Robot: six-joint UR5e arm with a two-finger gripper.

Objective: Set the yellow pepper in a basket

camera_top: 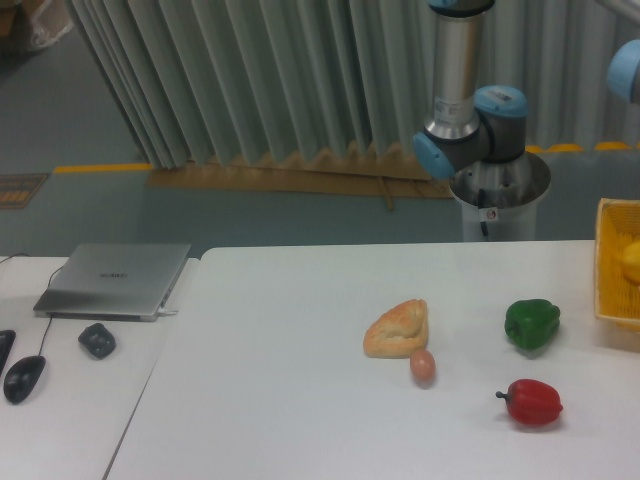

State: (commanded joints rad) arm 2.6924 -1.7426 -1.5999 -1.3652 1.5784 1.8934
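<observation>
The yellow basket (610, 270) stands at the right edge of the table, cut off by the frame. Inside it, a rounded glossy yellow shape shows at the frame edge; it looks like the yellow pepper (632, 262), mostly out of view. The gripper is not in view. Of the arm I see only the base column (455, 70) behind the table and a blue joint (626, 70) at the top right, above the basket.
A green pepper (531, 323) and a red pepper (532, 402) lie left of the basket. A bread roll (398, 328) and an egg (423, 366) sit mid-table. On the left are a laptop (115, 279), a mouse (23, 378) and a small dark object (97, 340).
</observation>
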